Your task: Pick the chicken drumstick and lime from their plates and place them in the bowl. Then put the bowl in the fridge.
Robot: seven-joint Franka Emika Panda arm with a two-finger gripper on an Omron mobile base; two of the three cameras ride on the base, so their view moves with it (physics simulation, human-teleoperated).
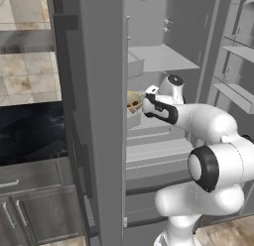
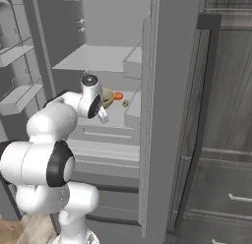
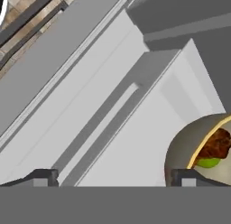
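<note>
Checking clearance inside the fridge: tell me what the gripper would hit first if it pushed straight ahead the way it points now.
Probably the pale fridge shelf: the open gripper looks straight at it. The bowl sits off beside one finger, likely just outside the line, though depth is unclear.

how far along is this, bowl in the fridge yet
Nearly finished. Done: the chicken drumstick and lime lie in the bowl, and the bowl stands on a shelf inside the open fridge. In hand: nothing; the gripper is open, its fingers beside the bowl's rim, one close against it. Left: probably just drawing the arm out of the fridge.
</note>
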